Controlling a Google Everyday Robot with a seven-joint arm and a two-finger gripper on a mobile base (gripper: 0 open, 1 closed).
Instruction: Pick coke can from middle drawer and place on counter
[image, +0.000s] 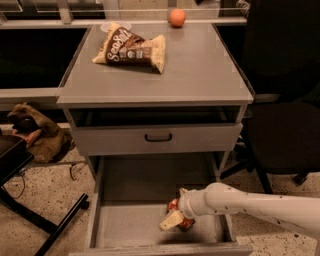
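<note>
Item 1: counter (200, 75). Flat grey top of the cabinet, with a thin overhanging edge.

Item 2: chip bag (131, 47). Brown and cream, lying flat on the counter toward the back left corner.

Item 3: orange fruit (177, 17). Round, at the back edge of the counter, right of centre and well apart from the bag.

Item 4: upper drawer front (115, 141). Grey with a black handle (158, 137), nearly closed, directly below the counter's front edge.

Item 5: middle drawer (127, 227). Pulled well out past the front edge, with a bare grey floor and low side walls.

Item 6: coke can (173, 205). Red, inside the middle drawer on its right half, toward the drawer's front.

Item 7: gripper (176, 220). Down in the drawer at the end of a white arm (260, 205) that reaches in from the right. Its fingers are wide open at the coke can, and one pale finger (170, 220) lies across the can's front.

Item 8: brown bag (40, 135). Slumped on the speckled floor to the left of the cabinet.

Item 9: black chair (285, 100). Standing to the right of the cabinet.
</note>
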